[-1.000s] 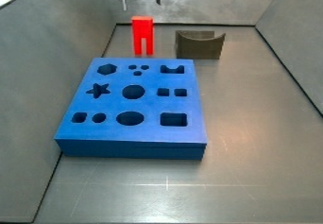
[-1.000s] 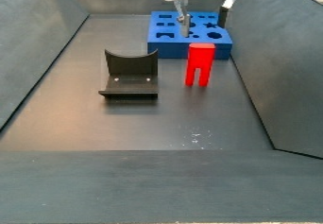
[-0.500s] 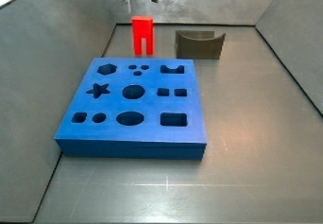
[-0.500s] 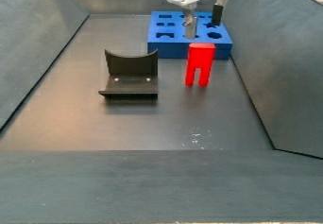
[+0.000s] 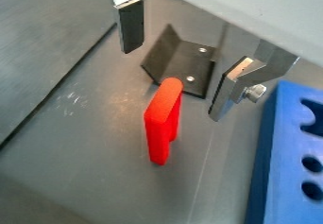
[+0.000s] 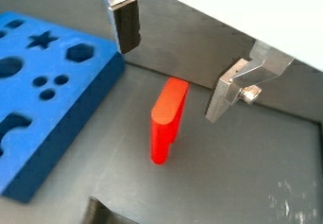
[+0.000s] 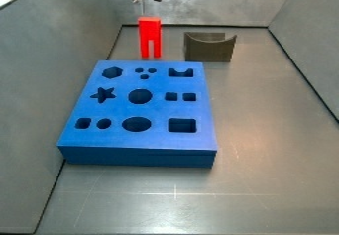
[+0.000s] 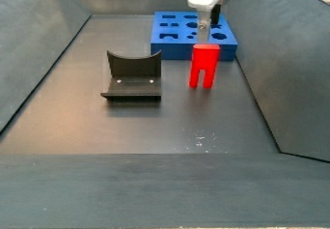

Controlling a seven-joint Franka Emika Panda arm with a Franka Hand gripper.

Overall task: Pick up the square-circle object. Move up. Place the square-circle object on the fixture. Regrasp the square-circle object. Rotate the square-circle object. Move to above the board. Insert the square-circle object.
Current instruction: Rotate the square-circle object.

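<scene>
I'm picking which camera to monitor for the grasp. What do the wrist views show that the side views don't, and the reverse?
Only the wrist views show both fingers of the gripper up close, spread open above the red square-circle object. Only the side views show the whole blue board with all its cutouts, and the full fixture. Both show the red piece standing upright on the floor, ungrasped, with the gripper overhead.

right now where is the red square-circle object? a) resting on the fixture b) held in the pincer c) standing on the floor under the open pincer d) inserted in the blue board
c: the red square-circle object stands upright on the floor, untouched, with the open pincer above it, one finger on each side; the fixture and blue board sit apart.
</scene>
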